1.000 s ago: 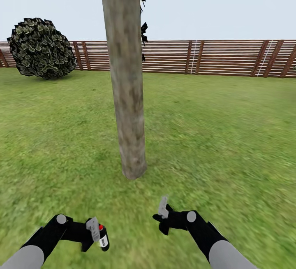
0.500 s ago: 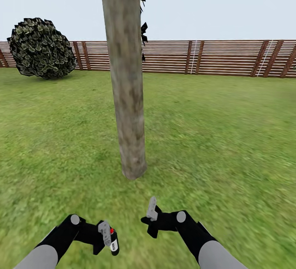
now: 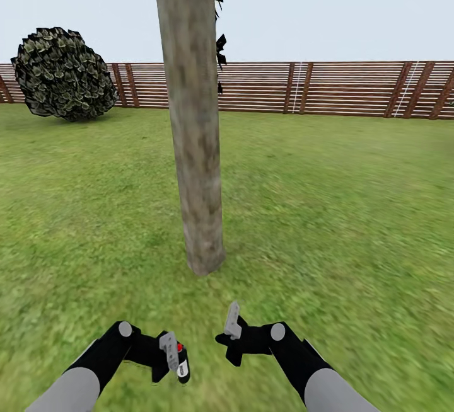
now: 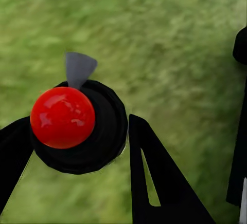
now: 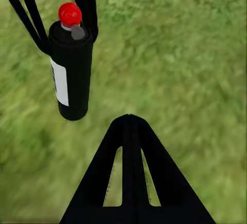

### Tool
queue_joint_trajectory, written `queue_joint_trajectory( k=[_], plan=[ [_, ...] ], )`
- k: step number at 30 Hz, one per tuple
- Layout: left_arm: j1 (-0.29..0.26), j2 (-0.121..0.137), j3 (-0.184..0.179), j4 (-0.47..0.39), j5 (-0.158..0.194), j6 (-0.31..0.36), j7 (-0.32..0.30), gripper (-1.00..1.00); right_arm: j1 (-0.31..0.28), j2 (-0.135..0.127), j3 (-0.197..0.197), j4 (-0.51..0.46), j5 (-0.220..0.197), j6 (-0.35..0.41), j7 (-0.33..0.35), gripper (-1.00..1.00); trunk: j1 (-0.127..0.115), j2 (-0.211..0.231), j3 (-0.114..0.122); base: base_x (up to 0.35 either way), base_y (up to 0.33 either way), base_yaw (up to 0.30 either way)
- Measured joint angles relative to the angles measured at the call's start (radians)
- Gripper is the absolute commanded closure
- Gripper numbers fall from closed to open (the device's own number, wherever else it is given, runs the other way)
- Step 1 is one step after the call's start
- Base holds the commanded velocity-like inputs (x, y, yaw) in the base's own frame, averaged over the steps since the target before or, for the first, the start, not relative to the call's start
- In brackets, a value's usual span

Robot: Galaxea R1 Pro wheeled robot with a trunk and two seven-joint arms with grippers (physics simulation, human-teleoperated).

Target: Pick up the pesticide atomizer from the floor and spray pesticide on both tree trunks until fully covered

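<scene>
Left jaws clamp pesticide atomizer (image 5: 71, 70): black cylinder, red cap, white label.

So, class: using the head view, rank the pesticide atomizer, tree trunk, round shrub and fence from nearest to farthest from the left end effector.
1. pesticide atomizer, held in the left end effector
2. tree trunk, straight ahead
3. round shrub, far left
4. fence, behind the shrub, along the lawn's far edge

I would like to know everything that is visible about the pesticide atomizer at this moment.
The pesticide atomizer is a small black cylinder with a white label on its side, a glossy red ball on top and a small grey nozzle beside that ball. It looks like smooth plastic. It is held off the grass, roughly upright, between the jaws of the left gripper, low in the head view and in front of the tree trunk.
</scene>
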Motion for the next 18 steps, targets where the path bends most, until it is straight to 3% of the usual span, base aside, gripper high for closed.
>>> queue_joint_trajectory(
  k=[9,18],
  plan=[
    [-0.010,-0.020,0.000,0.001,-0.004,-0.001,0.000,1.00,0.000,0.000,0.016,-0.001,0.000,-0.001,0.041,1.00,0.000,0.000,0.000,0.000,0.000,0.000],
    [-0.011,-0.051,0.001,0.000,-0.040,0.000,0.001,1.00,0.000,0.000,0.047,-0.003,-0.001,-0.002,0.040,1.00,0.000,0.000,0.000,0.000,0.000,0.000]
  ],
)
